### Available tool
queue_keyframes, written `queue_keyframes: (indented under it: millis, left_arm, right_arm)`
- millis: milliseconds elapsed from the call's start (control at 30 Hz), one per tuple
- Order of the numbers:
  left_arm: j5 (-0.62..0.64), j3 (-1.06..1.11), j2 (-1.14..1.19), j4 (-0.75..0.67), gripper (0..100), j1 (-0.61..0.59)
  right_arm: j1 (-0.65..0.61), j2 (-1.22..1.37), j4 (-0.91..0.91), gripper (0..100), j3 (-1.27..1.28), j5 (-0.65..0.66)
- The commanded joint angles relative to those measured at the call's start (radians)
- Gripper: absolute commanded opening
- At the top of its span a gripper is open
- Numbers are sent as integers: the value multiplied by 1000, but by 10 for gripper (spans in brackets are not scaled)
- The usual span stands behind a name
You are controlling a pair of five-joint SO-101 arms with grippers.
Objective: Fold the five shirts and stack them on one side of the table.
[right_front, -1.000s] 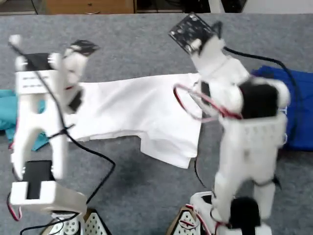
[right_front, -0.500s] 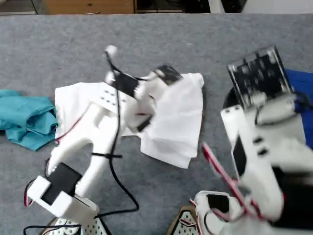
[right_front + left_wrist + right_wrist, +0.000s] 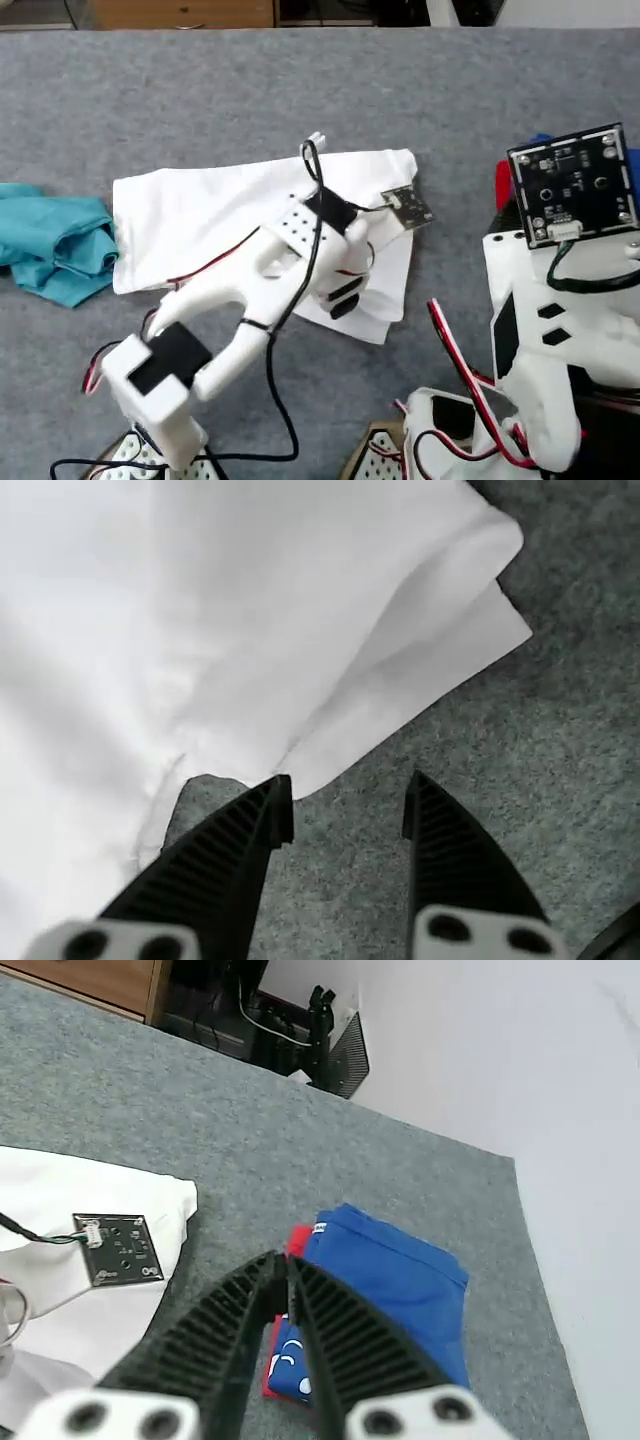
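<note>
The white cotton shirt lies half-folded at the centre of the grey table. My left jaws stand part open and empty over its five-o'clock corner; the right jaws are closed on nothing. I judge a low, deep bite on both layers best.

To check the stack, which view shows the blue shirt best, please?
Right wrist view: most of the blue shirt is visible. High view: a sliver behind an arm. Left wrist view: the white shirt instead.

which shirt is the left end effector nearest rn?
The white shirt, spread mid-table: the left end effector hangs open at its folded corner. The teal shirt and blue shirt lie at opposite table ends.
</note>
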Motion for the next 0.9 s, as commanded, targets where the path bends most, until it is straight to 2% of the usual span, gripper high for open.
queue_keyframes:
  millis: [0, 100, 333, 700, 867]
  left_arm:
    - [-6, -101, 33, -11, 192, -26]
    - [-6, -161, 84, -11, 185, -40]
    - [-8, -199, 180, -9, 47, -41]
    - [-8, -238, 194, -5, 19, -51]
    - [-6, -350, 206, -12, 19, -137]
  right_arm:
    - [16, -7, 14, 2, 13, -6]
    - [16, -10, 14, 2, 39, -9]
    - [16, -10, 14, 2, 44, -8]
    - [16, -10, 14, 2, 47, -11]
    - [16, -10, 14, 2, 47, -11]
